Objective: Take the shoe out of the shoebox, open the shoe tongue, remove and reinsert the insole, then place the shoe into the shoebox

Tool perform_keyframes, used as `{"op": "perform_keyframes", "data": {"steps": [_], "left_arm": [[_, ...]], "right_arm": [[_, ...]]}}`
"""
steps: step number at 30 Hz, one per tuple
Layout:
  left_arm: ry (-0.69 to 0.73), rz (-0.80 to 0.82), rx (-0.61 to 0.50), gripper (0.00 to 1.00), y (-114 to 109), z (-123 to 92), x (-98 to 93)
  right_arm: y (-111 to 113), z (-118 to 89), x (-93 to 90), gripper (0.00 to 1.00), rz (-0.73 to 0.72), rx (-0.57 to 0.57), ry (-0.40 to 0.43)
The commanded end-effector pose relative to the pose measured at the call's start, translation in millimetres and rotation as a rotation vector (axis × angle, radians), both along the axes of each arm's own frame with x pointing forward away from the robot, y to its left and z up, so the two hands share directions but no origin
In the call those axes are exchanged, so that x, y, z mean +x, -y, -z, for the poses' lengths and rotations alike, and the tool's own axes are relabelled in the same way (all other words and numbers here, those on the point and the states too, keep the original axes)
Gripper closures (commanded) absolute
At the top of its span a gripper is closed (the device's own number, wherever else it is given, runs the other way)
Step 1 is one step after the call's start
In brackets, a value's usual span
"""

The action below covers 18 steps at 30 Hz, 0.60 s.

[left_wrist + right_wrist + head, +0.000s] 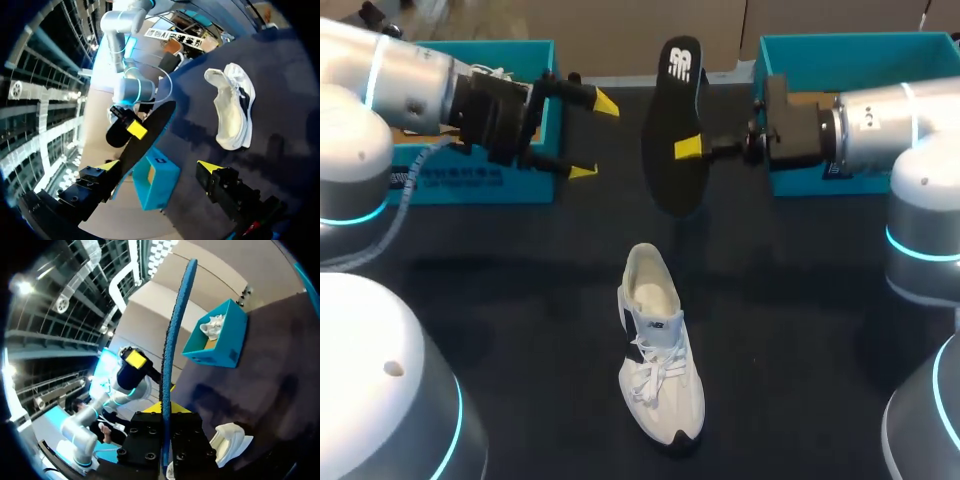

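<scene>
The white shoe [660, 350] stands upright on the dark table, toe toward the front edge; it also shows in the left wrist view [232, 112] and beside my right gripper [230, 440]. The black insole [672, 130] hangs in the air above and behind it, held on edge. My right gripper [692, 148] is shut on its middle. Seen from the right wrist, the insole [175, 340] is a thin blue edge rising from between the fingers of my right gripper [167, 407]. My left gripper [594, 137] stands open just left of the insole [147, 132], nothing between its fingers [157, 167].
A teal shoebox [490, 180] at the back left holds a second white shoe [212, 325]. Another teal shoebox [850, 50] stands at the back right, behind my right arm. Both arms hover over the back half of the table.
</scene>
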<state>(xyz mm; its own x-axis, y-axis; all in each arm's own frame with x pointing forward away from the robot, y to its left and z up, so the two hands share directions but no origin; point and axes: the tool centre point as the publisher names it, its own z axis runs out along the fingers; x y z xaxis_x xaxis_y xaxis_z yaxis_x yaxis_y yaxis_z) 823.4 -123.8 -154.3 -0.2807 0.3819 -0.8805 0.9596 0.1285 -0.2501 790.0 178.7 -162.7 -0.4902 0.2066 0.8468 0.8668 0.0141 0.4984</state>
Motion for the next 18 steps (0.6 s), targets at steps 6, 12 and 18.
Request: {"op": "perform_keyframes", "data": {"steps": [6,12,18], "left_arm": [[-0.245,-0.145,0.334,0.00,-10.7,-7.3,-13.2],[-0.245,-0.145,0.334,0.00,-10.7,-7.3,-13.2],[-0.495,-0.353,0.484,0.00,2.7,9.9,-22.8]], "right_arm": [[-5.9,3.0,-8.6,1.00,0.023,-0.001,0.023],[-5.9,3.0,-8.6,1.00,0.023,-0.001,0.023],[-3.1,15.1,-11.0,1.00,0.013,-0.039,0.071]]}}
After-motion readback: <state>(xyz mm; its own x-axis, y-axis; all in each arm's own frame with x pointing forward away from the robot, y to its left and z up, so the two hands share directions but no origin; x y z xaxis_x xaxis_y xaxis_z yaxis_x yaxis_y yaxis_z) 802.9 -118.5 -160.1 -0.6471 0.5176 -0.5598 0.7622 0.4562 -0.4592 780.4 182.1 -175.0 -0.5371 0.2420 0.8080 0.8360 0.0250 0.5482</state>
